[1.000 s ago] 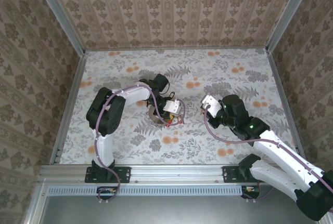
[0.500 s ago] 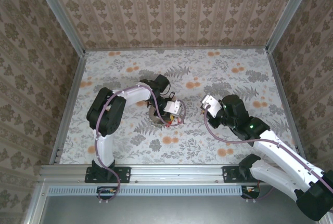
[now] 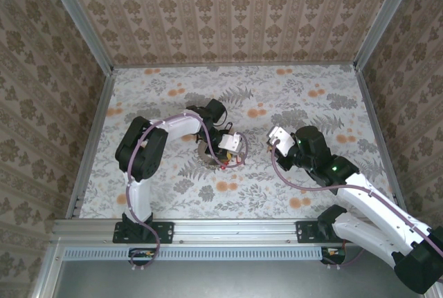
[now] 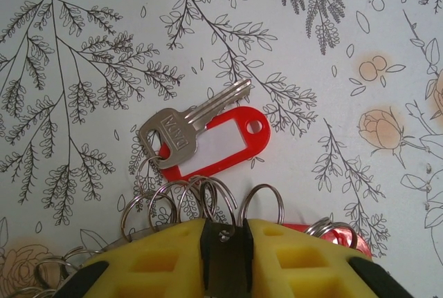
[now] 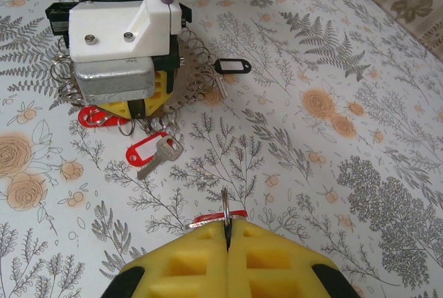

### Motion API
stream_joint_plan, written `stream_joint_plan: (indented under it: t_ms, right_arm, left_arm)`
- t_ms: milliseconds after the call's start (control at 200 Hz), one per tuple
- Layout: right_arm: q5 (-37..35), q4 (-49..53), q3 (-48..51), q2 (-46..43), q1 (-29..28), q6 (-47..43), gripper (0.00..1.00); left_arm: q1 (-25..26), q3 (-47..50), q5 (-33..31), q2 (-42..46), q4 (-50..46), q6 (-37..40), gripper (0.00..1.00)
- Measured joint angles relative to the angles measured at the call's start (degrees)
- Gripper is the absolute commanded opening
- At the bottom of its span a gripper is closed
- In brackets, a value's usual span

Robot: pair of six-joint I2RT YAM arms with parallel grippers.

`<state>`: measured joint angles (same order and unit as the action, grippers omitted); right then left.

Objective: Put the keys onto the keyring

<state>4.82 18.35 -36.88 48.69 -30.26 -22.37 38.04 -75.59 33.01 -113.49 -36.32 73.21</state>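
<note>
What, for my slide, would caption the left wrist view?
Left gripper over looped wire rings, a red-tagged key lying just beyond.

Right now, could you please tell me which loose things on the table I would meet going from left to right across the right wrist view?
lone red tag → red-tagged key → black tag

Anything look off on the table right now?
Nothing spilled or broken. One red-tagged key lies loose beside the coiled keyring, and a black tag sits at the ring's outer edge. The right end effector pinches a small split ring carrying another red tag.
</note>
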Motion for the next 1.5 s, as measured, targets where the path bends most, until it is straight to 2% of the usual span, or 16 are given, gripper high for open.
stream_joint_plan:
  t_ms: [600,980,1250,1500]
  right_arm:
    - [0.0,-0.1,0.0,0.0,0.0,0.0,0.00]
    - [0.0,-0.1,0.0,0.0,0.0,0.0,0.00]
    - [0.0,-0.1,0.0,0.0,0.0,0.0,0.00]
    - [0.0,-0.1,0.0,0.0,0.0,0.0,0.00]
  left_arm:
    - [0.6,1.1,-0.9,0.0,1.4,-0.8,0.24]
    - [0.5,1.1,-1.3,0.0,2.1,-0.8,0.19]
    - [-0.8,0.3,-1.1,-0.2,1.7,-0.8,0.24]
    - [-1.4,0.2,-0.4,-0.9,1.8,-0.8,0.24]
